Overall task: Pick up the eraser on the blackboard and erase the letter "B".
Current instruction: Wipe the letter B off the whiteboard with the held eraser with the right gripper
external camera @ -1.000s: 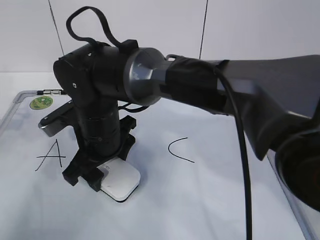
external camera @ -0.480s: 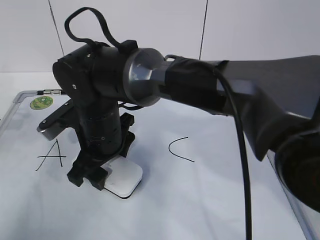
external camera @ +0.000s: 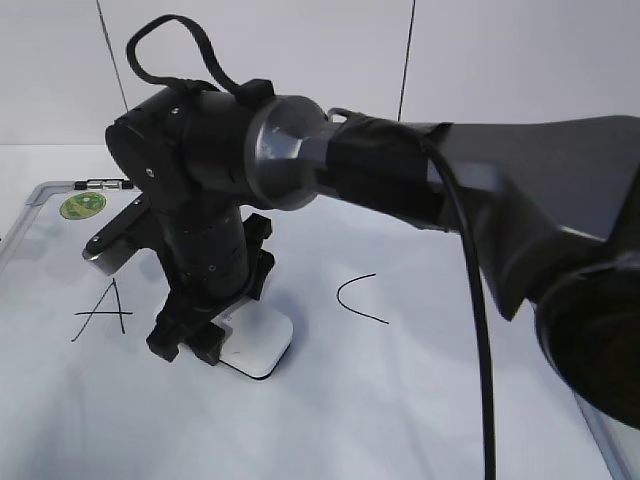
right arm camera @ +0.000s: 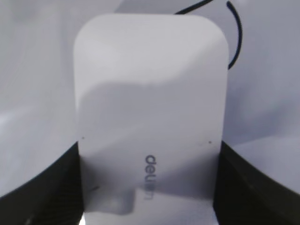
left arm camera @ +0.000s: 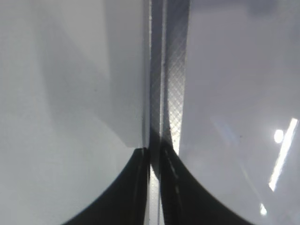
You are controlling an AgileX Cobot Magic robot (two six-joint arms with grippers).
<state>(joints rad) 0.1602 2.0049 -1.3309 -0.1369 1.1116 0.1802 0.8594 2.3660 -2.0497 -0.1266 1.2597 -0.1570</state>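
The flat white plastic rounded-rectangle eraser (external camera: pixel 257 344) lies on the large glossy white dry-erase blackboard (external camera: pixel 420 400), between a thin black hand-drawn "A" (external camera: pixel 102 311) and a curved black "C" (external camera: pixel 361 299). The board has a grey aluminium frame with rounded corners and a round green sticker (external camera: pixel 82 206) near its far left corner. A dark edge shows under the eraser's white shell at its near side.

The exterior view shows the matte black right arm (external camera: pixel 400 180), with a grey metal joint ring and a looped black cable, reaching across from the right and coming down on the eraser. Only the right wrist view shows the small grey print on the eraser's top (right arm camera: pixel 151 177) and a curved black marker stroke (right arm camera: pixel 233 33) on the board beyond the eraser's far right corner; whether it belongs to the letter "B" cannot be told. Only the left wrist view shows a grey, cross-hatched metal strip (left arm camera: pixel 174 84) running away from the camera between pale surfaces.

The right end effector (right arm camera: pixel 149 187) stands wide, its black fingers (right arm camera: pixel 42 187) pressed against the eraser's two long sides, pinching it. The left end effector (left arm camera: pixel 152 187) has its dark fingers nearly pressed together, a thin slit between them; whether it grips the strip cannot be told.
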